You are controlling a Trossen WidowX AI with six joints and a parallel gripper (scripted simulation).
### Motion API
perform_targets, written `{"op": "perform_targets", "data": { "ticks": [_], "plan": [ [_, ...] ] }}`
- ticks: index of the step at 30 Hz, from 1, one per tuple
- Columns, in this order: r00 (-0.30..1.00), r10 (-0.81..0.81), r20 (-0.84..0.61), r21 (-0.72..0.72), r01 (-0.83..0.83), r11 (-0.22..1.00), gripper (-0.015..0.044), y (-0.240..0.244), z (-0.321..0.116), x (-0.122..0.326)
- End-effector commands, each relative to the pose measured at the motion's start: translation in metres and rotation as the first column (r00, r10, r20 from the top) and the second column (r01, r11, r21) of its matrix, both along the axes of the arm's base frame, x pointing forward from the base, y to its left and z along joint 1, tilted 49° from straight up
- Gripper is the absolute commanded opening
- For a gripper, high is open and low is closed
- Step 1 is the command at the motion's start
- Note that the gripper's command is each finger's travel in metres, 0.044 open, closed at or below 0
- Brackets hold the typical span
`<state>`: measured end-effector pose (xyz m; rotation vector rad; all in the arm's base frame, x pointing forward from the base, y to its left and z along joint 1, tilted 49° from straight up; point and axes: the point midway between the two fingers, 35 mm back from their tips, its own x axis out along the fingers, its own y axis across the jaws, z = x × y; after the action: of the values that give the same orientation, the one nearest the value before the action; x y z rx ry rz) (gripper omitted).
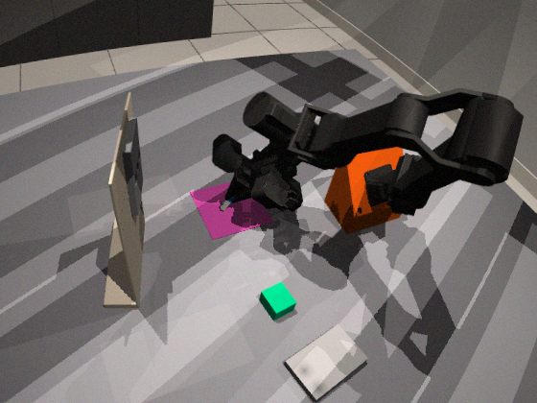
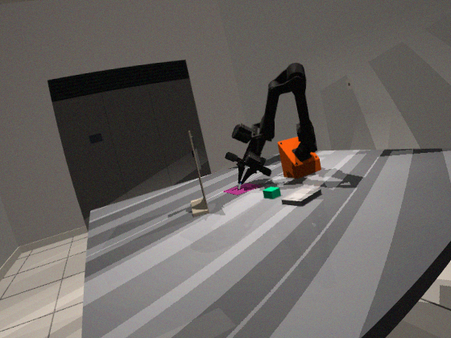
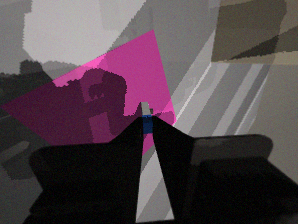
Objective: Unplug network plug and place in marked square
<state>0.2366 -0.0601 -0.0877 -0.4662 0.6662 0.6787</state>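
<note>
My gripper [image 1: 229, 201] [image 2: 240, 185] [image 3: 147, 121] is shut on the small network plug [image 1: 224, 204] [image 3: 146, 119], a grey piece with a blue part, held at the fingertips. It hangs low over the magenta marked square [image 1: 225, 218] [image 2: 242, 189] [image 3: 105, 92], at or just above its surface; I cannot tell whether the plug touches it. The beige upright panel [image 1: 126, 211] [image 2: 197, 169] [image 3: 250, 32] with the dark socket [image 1: 133, 160] stands to the left, well apart from the gripper.
The orange arm base [image 1: 357, 192] [image 2: 295, 161] stands right of the square. A green cube [image 1: 278, 300] [image 2: 271, 192] lies in front of the square. A flat light grey slab [image 1: 326, 361] [image 2: 301, 195] lies nearer the front right.
</note>
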Motion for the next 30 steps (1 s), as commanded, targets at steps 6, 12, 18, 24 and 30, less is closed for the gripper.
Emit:
{"op": "perform_targets", "data": {
  "ticks": [6, 12, 18, 24, 30],
  "plan": [
    [1.0, -0.005, -0.007, 0.003, 0.005, 1.0, 0.0, 0.0036, -0.0023, 0.0012],
    [1.0, 0.0, 0.0, 0.0, 0.0, 1.0, 0.0, 0.0024, -0.0008, 0.0016],
    [1.0, 0.0, 0.0, 0.0, 0.0, 1.0, 0.0131, 0.0024, -0.0008, 0.0016],
    [1.0, 0.0, 0.0, 0.0, 0.0, 1.0, 0.0156, 0.0023, -0.0007, 0.0015],
    [1.0, 0.0, -0.003, -0.001, 0.0, 1.0, 0.0156, -0.0011, 0.0028, -0.0022]
  ]
}}
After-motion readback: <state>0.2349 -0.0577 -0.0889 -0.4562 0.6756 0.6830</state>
